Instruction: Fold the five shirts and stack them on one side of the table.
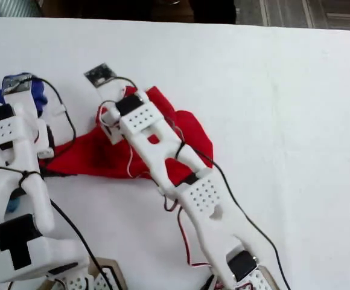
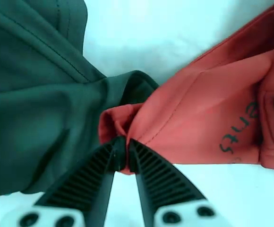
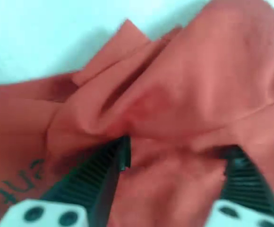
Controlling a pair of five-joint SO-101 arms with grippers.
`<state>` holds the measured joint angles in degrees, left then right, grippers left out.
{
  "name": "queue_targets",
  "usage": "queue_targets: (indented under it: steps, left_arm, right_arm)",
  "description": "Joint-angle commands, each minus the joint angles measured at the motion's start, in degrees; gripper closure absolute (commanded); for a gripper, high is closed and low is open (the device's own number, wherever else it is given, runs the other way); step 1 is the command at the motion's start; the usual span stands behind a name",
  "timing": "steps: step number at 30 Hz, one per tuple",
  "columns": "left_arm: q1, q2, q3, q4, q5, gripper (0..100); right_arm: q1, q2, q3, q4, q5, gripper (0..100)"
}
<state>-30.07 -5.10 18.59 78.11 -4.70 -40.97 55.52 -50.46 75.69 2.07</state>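
Pinches red shirt hem with left gripper; straddles folds with right gripper wide open. Could slip free, or drag adjoining dark shirt.

so the red shirt is all bunched up, one edge pinched in the left gripper; the dark green shirt is crumpled right beside it.

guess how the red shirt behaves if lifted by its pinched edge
Likely floppy: the red shirt lies creased and bunched. It would probably drape from the left hand, which pinches one thin fold. Thin cloth, so probably light.
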Motion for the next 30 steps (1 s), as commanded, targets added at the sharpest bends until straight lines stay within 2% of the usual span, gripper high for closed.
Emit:
queue_targets:
  steps: [1,2,4,7,15,23,26,30]
  left_arm:
    - [-0.79,-2.81,-0.31,-0.35,0.53,97]
    - [-0.79,-2.81,-0.31,-0.53,0.53,97]
    - [-0.79,-2.81,-0.31,-0.53,0.53,97]
    - [-0.79,-2.81,-0.31,-0.62,0.53,97]
    - [-0.79,-2.73,-0.31,-2.29,0.53,97]
    - [-0.18,-2.73,-0.31,-3.87,0.53,97]
    - [-0.09,-2.73,-0.75,-3.60,0.44,93]
    - [0.26,-3.08,-1.45,-3.34,-2.81,75]
  right_arm:
    - [2.59,0.04,-2.46,2.07,1.05,93.3]
    - [3.91,0.04,-2.46,2.33,0.79,99.8]
    - [7.08,-0.31,-2.64,3.30,0.70,93.1]
    - [12.44,-1.80,-5.01,5.67,0.70,98.7]
    - [24.40,-8.04,-16.44,16.84,1.23,97.8]
    - [28.88,-9.80,-21.27,25.27,1.23,97.2]
    - [29.85,-9.98,-21.19,25.27,1.23,88.5]
    - [30.73,-10.86,-21.98,25.27,1.23,73.0]
